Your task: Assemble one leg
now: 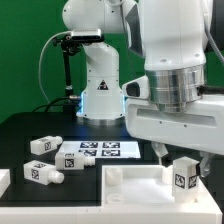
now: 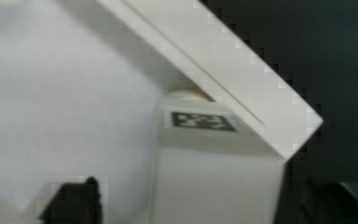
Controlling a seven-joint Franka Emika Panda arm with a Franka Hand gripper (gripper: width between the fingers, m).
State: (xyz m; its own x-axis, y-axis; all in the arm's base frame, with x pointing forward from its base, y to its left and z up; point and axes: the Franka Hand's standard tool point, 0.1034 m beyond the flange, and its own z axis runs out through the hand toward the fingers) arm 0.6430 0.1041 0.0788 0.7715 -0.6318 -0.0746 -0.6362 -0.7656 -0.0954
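Note:
One leg (image 1: 183, 176), a chunky white post with a black-and-white tag, stands upright at the corner of the large white rimmed panel (image 1: 130, 190) on the exterior view's right. My gripper (image 1: 178, 158) hangs right over it, a finger on each side. In the wrist view the leg (image 2: 211, 160) runs up between my dark fingers (image 2: 78, 200), with a strip of white showing between the finger and the leg. The jaws stand open around the leg. Three more legs lie on the black table at the exterior view's left: one (image 1: 43, 145), another (image 1: 72, 158) and a third (image 1: 40, 172).
The marker board (image 1: 100, 150) lies flat on the table behind the panel. The arm's white base (image 1: 98, 85) stands at the back centre. The panel's raised rim (image 2: 229, 70) runs diagonally past the leg, with black table beyond it.

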